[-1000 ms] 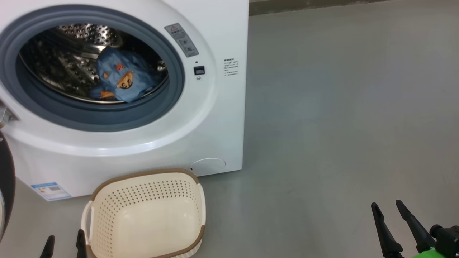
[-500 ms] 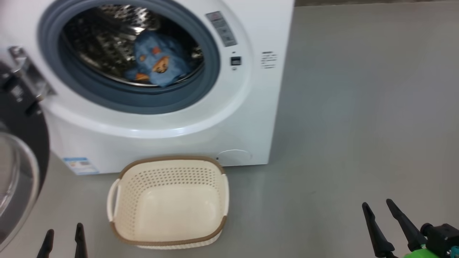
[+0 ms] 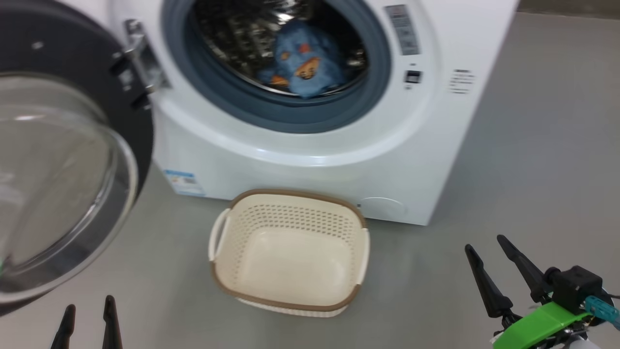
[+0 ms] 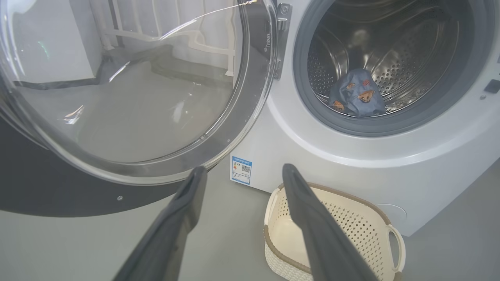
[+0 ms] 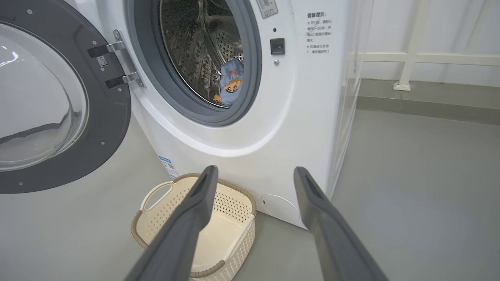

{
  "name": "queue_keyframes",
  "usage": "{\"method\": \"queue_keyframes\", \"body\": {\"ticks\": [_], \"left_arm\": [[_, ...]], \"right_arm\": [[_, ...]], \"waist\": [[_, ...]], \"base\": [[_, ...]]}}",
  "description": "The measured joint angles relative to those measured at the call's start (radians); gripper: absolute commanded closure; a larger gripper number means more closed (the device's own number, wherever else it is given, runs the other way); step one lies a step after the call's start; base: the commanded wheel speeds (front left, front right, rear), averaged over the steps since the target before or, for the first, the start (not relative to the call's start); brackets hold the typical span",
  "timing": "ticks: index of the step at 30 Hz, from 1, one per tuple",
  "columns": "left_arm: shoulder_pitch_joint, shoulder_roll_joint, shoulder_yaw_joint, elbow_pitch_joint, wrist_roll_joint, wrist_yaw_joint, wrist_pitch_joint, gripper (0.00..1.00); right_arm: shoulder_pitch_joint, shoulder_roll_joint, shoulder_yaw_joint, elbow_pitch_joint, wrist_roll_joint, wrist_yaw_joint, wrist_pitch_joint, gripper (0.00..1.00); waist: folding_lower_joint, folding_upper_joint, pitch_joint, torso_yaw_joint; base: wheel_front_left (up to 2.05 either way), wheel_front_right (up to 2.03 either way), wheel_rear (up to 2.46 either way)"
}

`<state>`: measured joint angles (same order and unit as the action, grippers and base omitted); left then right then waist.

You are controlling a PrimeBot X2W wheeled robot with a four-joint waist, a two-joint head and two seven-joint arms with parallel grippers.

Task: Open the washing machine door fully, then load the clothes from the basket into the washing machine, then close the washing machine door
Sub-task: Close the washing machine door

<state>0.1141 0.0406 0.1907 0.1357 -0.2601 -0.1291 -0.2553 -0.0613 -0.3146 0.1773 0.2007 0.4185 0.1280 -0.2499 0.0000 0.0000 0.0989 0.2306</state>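
Observation:
The washing machine [image 3: 310,160] stands with its door [image 3: 63,160] swung wide to the left, glass bowl facing me. Light blue clothes [image 3: 302,65] with orange bears lie inside the steel drum, also seen as clothes [image 4: 357,97] and clothes [image 5: 230,82]. The cream basket [image 3: 290,252] sits empty on the floor before the machine; basket [image 4: 332,234], basket [image 5: 195,226]. My left gripper [image 3: 89,315] is open at the lower left, below the door. My right gripper [image 3: 489,252] is open at the lower right, right of the basket. Both hold nothing.
Grey floor [image 3: 533,145] stretches to the right of the machine. A white railing and wall [image 5: 410,58] run behind it. The open door [image 4: 129,89] hangs over the floor left of the basket.
The head view has swung left, so the machine and basket shift right and the open door comes into sight. Both grippers stay open and low.

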Motion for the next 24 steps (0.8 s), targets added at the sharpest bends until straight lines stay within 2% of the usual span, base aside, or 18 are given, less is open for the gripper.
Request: {"method": "queue_keyframes", "body": {"ticks": [15,24], "left_arm": [[0.000,-0.002,-0.035,0.010,-0.036,0.010,0.000,0.00],[0.010,-0.002,-0.045,-0.002,-0.052,0.020,0.000,0.00]], "right_arm": [[-0.047,-0.033,0.073,0.029,0.015,0.000,0.000,0.00],[-0.046,-0.031,0.077,0.036,0.016,0.000,0.000,0.00]], "waist": [[0.0000,0.0000,0.009,0.220],[0.0000,0.0000,-0.014,0.286]], "base": [[0.00,0.00,0.00],[0.00,0.00,0.00]]}}
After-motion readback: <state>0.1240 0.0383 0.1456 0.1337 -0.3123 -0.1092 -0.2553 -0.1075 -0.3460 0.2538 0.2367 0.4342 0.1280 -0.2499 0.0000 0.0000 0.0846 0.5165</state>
